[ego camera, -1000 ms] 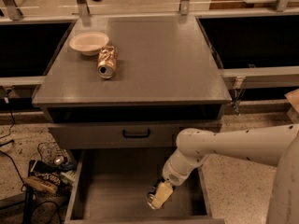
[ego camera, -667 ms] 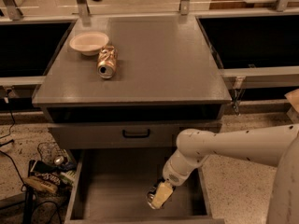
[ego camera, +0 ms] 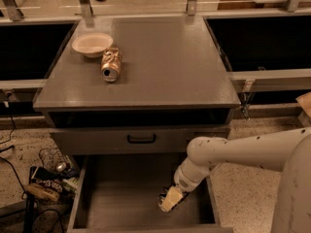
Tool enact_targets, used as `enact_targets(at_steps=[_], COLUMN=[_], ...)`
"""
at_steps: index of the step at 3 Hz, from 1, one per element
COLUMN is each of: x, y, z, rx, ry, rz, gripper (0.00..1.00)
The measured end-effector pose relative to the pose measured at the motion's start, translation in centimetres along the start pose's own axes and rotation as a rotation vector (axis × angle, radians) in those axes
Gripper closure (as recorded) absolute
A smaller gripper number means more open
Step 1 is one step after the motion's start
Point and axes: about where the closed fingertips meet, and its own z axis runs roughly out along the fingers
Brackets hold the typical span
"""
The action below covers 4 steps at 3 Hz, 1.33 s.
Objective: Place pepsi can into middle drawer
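Speckled stone floor (ego camera: 243, 144) surrounds a grey cabinet (ego camera: 165, 67) that stands between two dark recessed bays (ego camera: 262, 38), with a metal rail (ego camera: 146, 6) running behind it. The cabinet top is flat and matte. The white robot arm (ego camera: 243, 152) enters from the right edge and bends downward in front of the cabinet. Below the cabinet top, the middle drawer (ego camera: 121, 198) is pulled out, its flat grey floor exposed. Above it sits a closed drawer front (ego camera: 97, 141) with a black handle (ego camera: 141, 139). Loose clutter and cables (ego camera: 48, 178) lie on the floor to the left. A pale bowl (ego camera: 92, 44) rests at the top's rear left, and a dented gold can (ego camera: 111, 64) lies just beside it. The gripper (ego camera: 170, 199) is low inside the middle drawer, right of centre; it grasps a small object. The pepsi can cannot be made out.
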Motion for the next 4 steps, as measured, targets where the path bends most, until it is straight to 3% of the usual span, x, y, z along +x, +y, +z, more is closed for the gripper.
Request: enact_targets(at_steps=[1,2,4], x=[0.5,0.6,0.5], y=[-1.1,-1.1,-1.1], z=[0.1,0.3,3.8], rx=[0.027,0.025,-0.042], ry=[0.007,0.01,0.038], rz=[0.044,0.05,0.071], gripper=[1.0,1.0,1.0])
